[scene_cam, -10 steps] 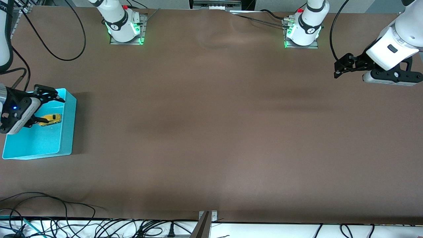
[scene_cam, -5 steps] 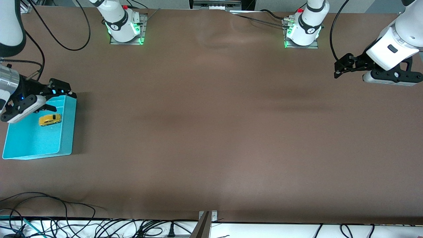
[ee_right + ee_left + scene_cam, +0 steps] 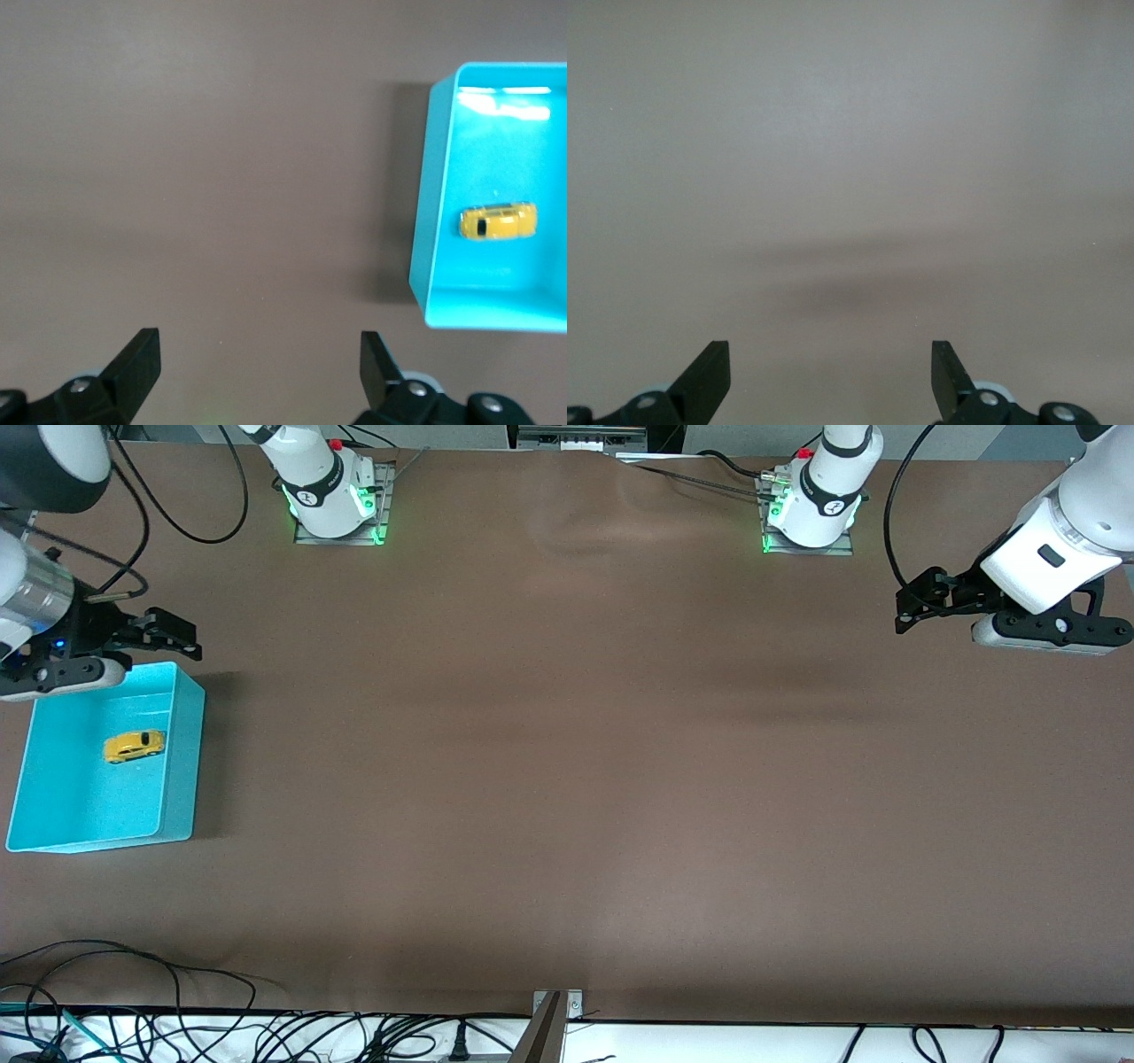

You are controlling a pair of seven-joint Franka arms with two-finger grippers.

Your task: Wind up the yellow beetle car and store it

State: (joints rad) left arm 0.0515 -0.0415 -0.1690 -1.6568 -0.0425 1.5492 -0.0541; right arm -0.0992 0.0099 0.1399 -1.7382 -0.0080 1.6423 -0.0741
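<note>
- The turquoise bin [image 3: 177,779] sits on the brown table [image 3: 567,779] at the right arm's end, open side up; the right wrist view shows its pale inner floor and thin walls [image 3: 425,221].
- The yellow beetle car [image 3: 135,746] lies on the bin's floor, on its wheels, in the half of the bin farther from the front camera, clear of all four walls [image 3: 498,221].
- The right claw [image 3: 173,636] hangs empty in the air high over the table by the bin's farthest corner, fingers [image 3: 137,359] spread wide apart, touching neither bin nor car.
- The left claw [image 3: 908,607] waits well apart from the bin, up over the table at the left arm's end, fingers [image 3: 709,372] wide apart with nothing between them.
</note>
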